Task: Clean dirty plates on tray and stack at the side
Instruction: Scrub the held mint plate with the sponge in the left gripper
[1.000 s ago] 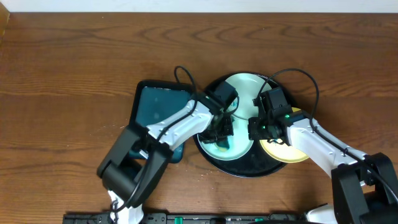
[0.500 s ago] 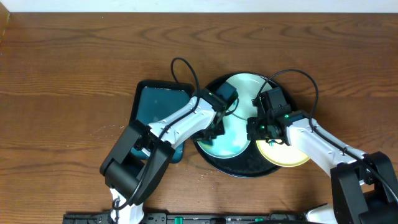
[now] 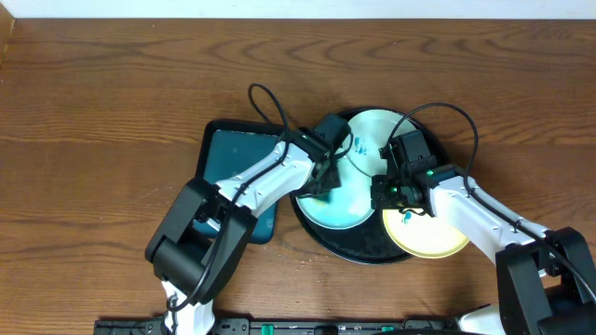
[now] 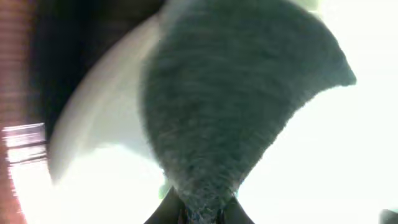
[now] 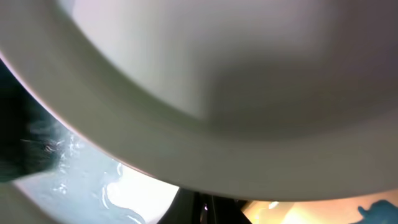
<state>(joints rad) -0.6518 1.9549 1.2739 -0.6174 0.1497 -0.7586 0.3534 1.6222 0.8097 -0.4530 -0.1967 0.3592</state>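
Three round plates sit on the glossy black tray [image 3: 363, 249], and being round, none has a long axis. Furthest left on the wooden table [image 3: 112, 93] lies the teal tray [image 3: 228, 163], a rounded rectangle whose long axis runs away from the robot. Next, the left gripper [image 3: 323, 177] reaches over the black tray's left rim; its wrist view shows the fingers pinching a dark grey, fuzzy sponge [image 4: 236, 106] against a smooth white plate surface. Below it the near mint plate [image 3: 345, 205] lies face up with a wet teal sheen. The far mint plate [image 3: 372, 140] is behind it, at the tray's back edge. The right gripper [image 3: 391, 195] hovers between the plates; its wrist view is filled by a pale rim slanting from upper left to lower right, and its fingers are shut. Furthest right, the yellow plate [image 3: 428, 237] lies face up over the tray's front-right rim, with a small teal smear.
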